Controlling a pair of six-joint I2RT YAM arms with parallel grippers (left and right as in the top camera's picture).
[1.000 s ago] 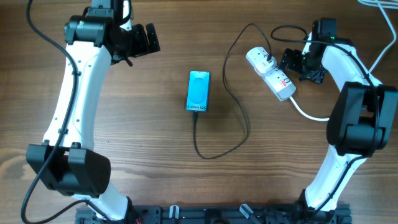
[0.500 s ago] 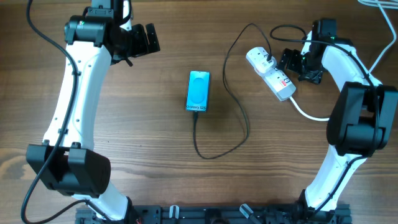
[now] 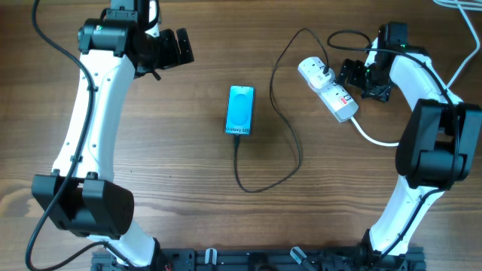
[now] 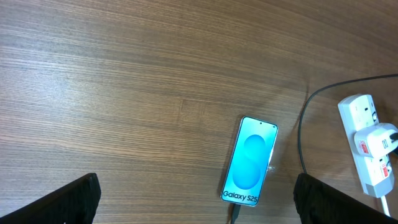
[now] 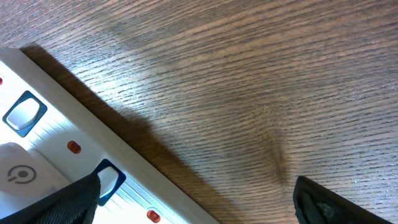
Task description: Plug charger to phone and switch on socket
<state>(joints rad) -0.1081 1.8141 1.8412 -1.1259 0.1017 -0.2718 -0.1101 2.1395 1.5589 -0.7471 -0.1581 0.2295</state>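
White oblong power-strip socket (image 3: 328, 89) on brown wooden counter (image 3: 188, 165), long axis slanting upper left to lower right, just beside right end effector (image 3: 346, 74), spread wide and empty. Well apart, left end effector (image 3: 181, 47), likewise wide. Thin black charger cable (image 3: 236, 159) meeting turquoise phone (image 3: 240, 110) mid-counter; bare wood around.

socket (image 5: 53, 127) cut off btm-left

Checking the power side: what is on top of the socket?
A white plug adapter sits plugged into the socket. Its pins and the outlet beneath it are covered, so cannot be seen.
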